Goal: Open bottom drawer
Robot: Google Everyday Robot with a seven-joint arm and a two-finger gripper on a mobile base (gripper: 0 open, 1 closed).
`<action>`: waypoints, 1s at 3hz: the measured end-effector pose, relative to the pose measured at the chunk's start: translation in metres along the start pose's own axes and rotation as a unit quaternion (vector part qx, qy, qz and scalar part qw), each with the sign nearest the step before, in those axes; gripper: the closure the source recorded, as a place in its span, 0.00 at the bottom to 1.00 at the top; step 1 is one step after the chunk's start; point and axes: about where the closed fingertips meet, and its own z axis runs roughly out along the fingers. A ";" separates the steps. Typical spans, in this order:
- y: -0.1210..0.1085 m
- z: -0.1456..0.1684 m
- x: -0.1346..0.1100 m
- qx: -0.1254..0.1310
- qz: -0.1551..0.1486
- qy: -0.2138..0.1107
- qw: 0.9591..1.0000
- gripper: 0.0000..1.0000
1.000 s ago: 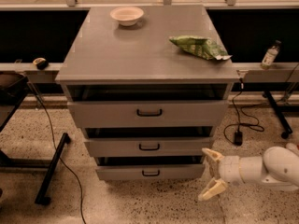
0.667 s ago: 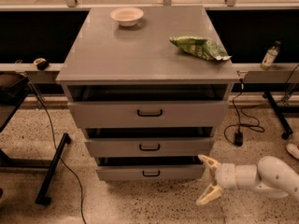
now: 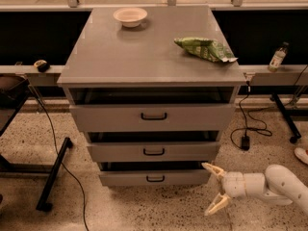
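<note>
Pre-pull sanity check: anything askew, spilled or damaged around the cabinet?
Nothing spilled or damaged. The bowl sits upright on the cabinet top, and the green bag lies crumpled near its right edge. Only oddity: the gripper, fingers open, hangs low to the right of the bottom drawer, off to the side of its handle.
</note>
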 end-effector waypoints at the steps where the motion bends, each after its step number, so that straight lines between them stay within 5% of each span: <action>1: -0.019 0.018 0.030 0.039 -0.008 0.015 0.999 0.00; 2: -0.034 0.029 0.060 0.087 -0.035 0.039 0.995 0.00; 3: -0.039 0.030 0.065 0.098 -0.039 0.046 0.993 0.00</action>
